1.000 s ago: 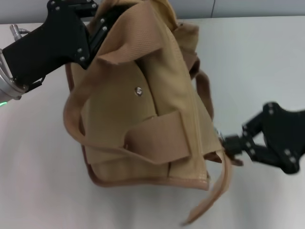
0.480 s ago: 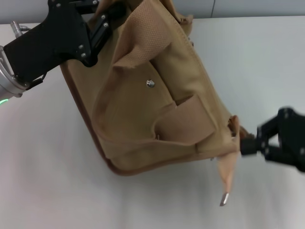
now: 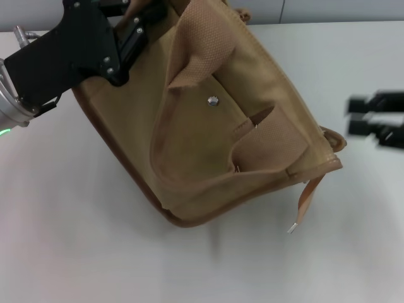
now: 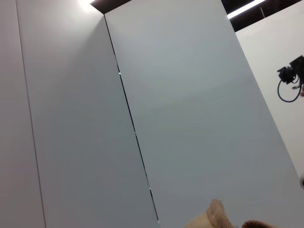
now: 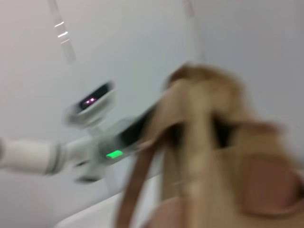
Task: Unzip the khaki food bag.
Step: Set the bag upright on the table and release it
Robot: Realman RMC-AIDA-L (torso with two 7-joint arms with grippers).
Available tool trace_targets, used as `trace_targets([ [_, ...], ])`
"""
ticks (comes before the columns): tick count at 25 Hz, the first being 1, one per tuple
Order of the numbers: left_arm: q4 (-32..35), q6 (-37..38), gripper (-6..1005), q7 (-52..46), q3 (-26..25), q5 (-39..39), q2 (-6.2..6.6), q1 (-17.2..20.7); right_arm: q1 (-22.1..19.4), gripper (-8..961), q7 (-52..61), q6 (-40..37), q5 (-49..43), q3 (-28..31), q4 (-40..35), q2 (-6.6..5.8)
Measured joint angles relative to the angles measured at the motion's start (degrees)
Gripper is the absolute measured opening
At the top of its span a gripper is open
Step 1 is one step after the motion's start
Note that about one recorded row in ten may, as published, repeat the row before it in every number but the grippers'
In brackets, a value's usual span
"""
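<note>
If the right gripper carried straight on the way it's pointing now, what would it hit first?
Probably the khaki food bag. The right gripper sits apart from it, pointing across bare table toward the bag's near corner and its dangling strap. Depth is unclear, so it could pass just above them.

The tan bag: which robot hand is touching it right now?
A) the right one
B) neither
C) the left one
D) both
C: the left gripper is on the khaki food bag at its top corner, while the right gripper is off to the side, apart from it.

Khaki food bag [image 3: 208,120] tilted, left gripper [image 3: 136,25] at top, right gripper [image 3: 369,117] apart
</note>
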Motion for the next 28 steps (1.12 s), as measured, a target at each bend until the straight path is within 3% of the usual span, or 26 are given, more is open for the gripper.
trace_targets([
  [2, 0.0, 0.0, 114, 0.0, 0.0, 0.0, 0.03, -0.1, -1.6, 271, -3.0, 5.1, -0.7, 5.2, -0.6, -0.14],
  [6, 0.0, 0.0, 115, 0.0, 0.0, -0.4, 0.03, -0.1, -3.6, 339, -8.6, 9.9, -3.3, 5.5, 0.1, -0.72],
  [12, -0.5, 0.0, 117, 0.0, 0.0, -0.6, 0.03, -0.3, -4.2, 584, -14.8, 11.2, -10.0, 3.9, 2.2, 0.34],
  [15, -0.7, 0.0, 117, 0.0, 0.2, -0.7, 0.08, -0.5, -4.1, 792, -15.0, 12.7, -11.4, 1.6, 1.9, 1.26],
  [23, -0.7, -0.1, 119, 0.0, 0.4, -0.7, 0.09, -0.6, -0.3, 791, -15.4, 24.8, -10.7, -5.9, 6.7, 1.83],
  [28, -0.8, 0.0, 120, -0.1, 0.4, -0.7, 0.04, -0.6, 3.4, 774, -15.8, 27.9, -10.0, -9.4, 11.6, 1.65],
])
